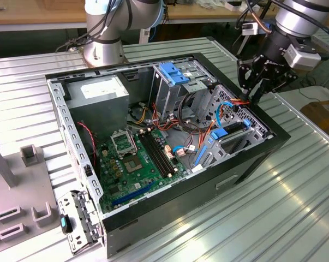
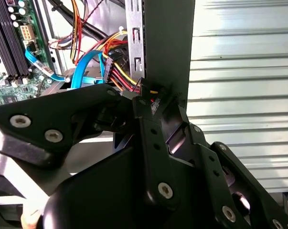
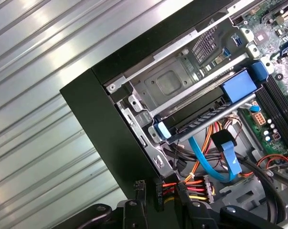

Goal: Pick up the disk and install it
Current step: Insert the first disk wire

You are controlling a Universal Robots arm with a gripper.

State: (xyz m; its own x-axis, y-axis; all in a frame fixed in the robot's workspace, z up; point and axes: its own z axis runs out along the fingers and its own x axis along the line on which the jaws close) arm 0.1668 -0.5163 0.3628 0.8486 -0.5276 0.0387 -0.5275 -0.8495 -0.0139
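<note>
the disk (image 3: 208,109) lies edge-on in the drive bay at the front corner of the computer case (image 1: 208,180). its broad face is hidden under the bay's perforated metal, so what shows is a dark, thin slab between bright blue plastic rail ends. the gripper (image 3: 160,187) hangs over the same corner, beside the disk and not on it. in the first wrist view its fingertips (image 3: 140,185) stand a modest way apart, straddling the case wall's edge and a bundle of red and yellow wires (image 3: 191,186). whether they touch the wires cannot be told. in the second wrist view the gripper's black linkage covers most of what lies beneath it.

a flat, glossy blue cable (image 3: 215,160) loops under the bay. deeper in the case lie a green motherboard (image 1: 137,158), a grey power-supply box (image 1: 101,90) and a tall metal cage (image 1: 172,73) with a blue top.

the case rests on a ribbed, shiny metal table (image 1: 235,229). a pale grey fixture (image 1: 22,191) sits at the exterior view's left. behind are another arm's base (image 1: 101,33) and a wooden bench (image 1: 33,11).
</note>
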